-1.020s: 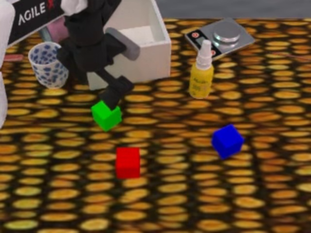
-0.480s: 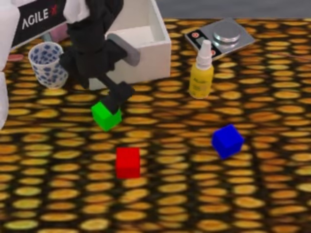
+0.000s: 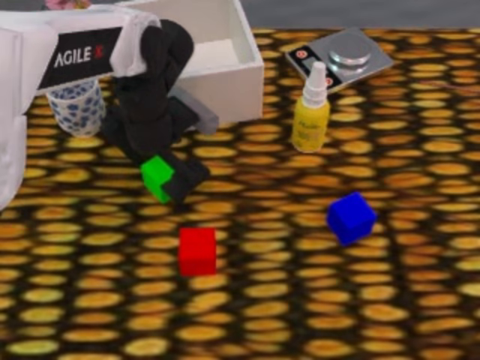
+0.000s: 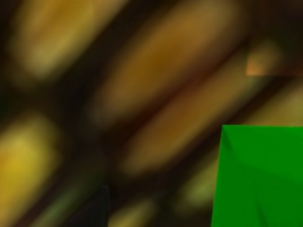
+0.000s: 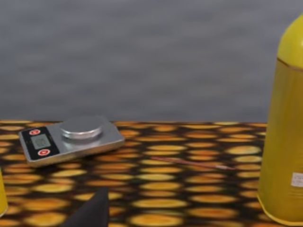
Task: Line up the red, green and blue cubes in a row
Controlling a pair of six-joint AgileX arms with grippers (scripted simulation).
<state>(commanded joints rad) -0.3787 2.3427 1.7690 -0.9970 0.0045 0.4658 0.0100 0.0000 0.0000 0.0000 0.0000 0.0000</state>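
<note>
Green matte cube [image 3: 157, 174]: our left gripper [image 3: 171, 178] sits low over it, touching; finger spread we cannot tell, grip unconfirmed.

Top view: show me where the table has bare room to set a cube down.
The widest bare stretch runs along the near edge, below the red cube and blue cube. Another lies on the right, past the yellow spray bottle. The far left is crowded: left gripper at the green cube, white box, patterned cup.

Gold-spotted bench [image 3: 390, 300]: red cube [image 3: 197, 251], blue cube [image 3: 350, 217], spray bottle [image 3: 311, 112], scale [image 3: 339, 56], white box [image 3: 225, 52], cup [image 3: 75, 105].
</note>
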